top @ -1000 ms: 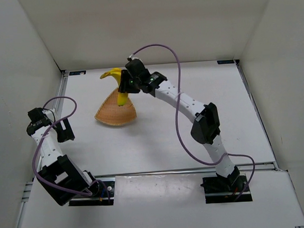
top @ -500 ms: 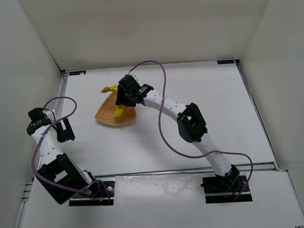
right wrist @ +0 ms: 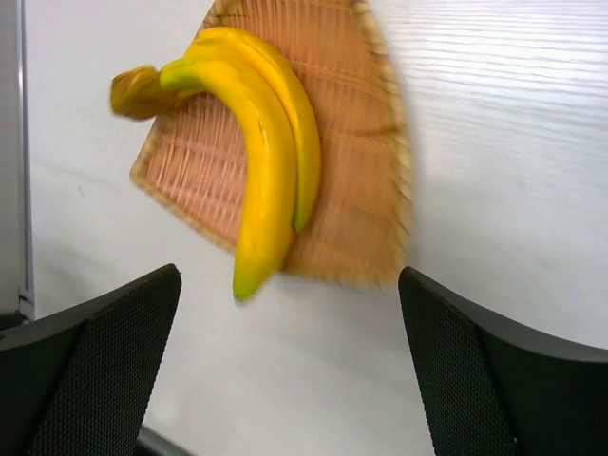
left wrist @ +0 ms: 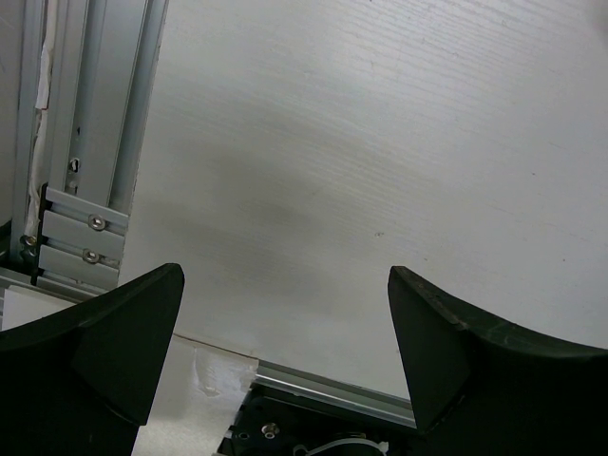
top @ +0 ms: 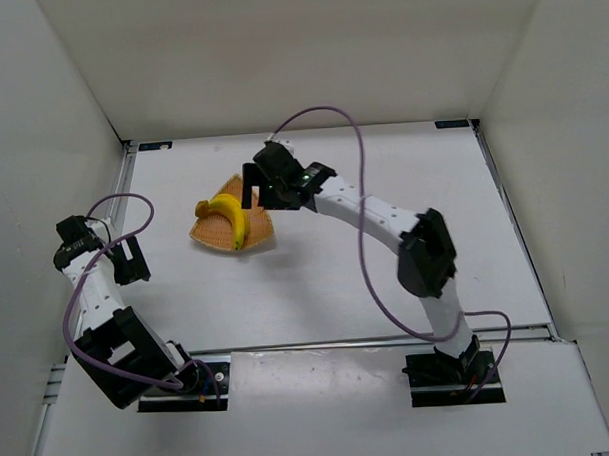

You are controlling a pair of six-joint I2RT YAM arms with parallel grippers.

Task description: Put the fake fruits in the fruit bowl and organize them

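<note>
The fake fruits, a bunch of yellow bananas point(top: 227, 217) point(right wrist: 269, 161), lie across the fruit bowl point(top: 261, 225) point(right wrist: 356, 142), an orange-tan wicker bowl at the table's back left. The brownish stem end sticks out over the bowl's left rim, and one tip hangs past its near rim. My right gripper point(top: 251, 193) point(right wrist: 290, 304) hovers just right of and above the bowl, open, nothing between its fingers. My left gripper point(top: 129, 260) point(left wrist: 285, 285) stands open over bare table at the left, far from the bowl.
White walls close in the table on three sides. An aluminium rail point(left wrist: 85, 142) runs along the left edge beside my left gripper. Purple cables point(top: 356, 136) loop above both arms.
My right gripper has opened and let go of the bananas, which now rest in the bowl. It has drawn back up and to the right. The left arm has not moved.
</note>
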